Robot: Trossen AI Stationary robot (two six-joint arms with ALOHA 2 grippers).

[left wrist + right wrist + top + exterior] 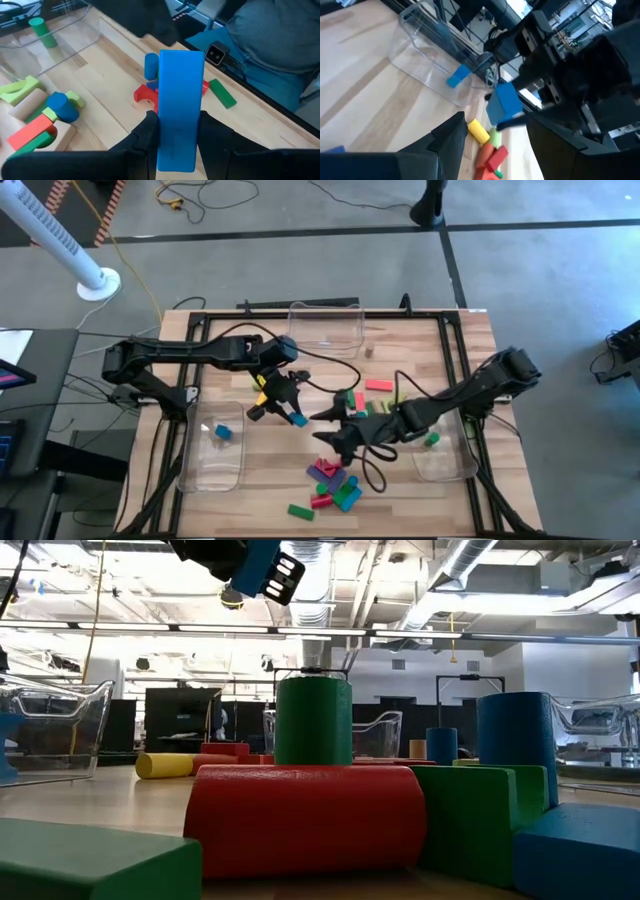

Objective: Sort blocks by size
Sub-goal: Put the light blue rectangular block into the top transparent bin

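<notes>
Setting: robotics lab or industrial workspace
Floor: grey concrete (300, 210), loose cables (190, 195) lying across it
Ceiling: exposed ducts (470, 560) and strip lights (420, 635), open-plan hall
Bench: wooden table (270, 470) in a black metal frame (455, 330)
Beside bench: monitor edge (12, 370)

block (223, 432) in left bin (213, 470)

Left gripper (506, 116) held a blue block (503, 102) above the table; another blue block (458, 76) apparently lay inside the clear bin (427, 47).
</notes>
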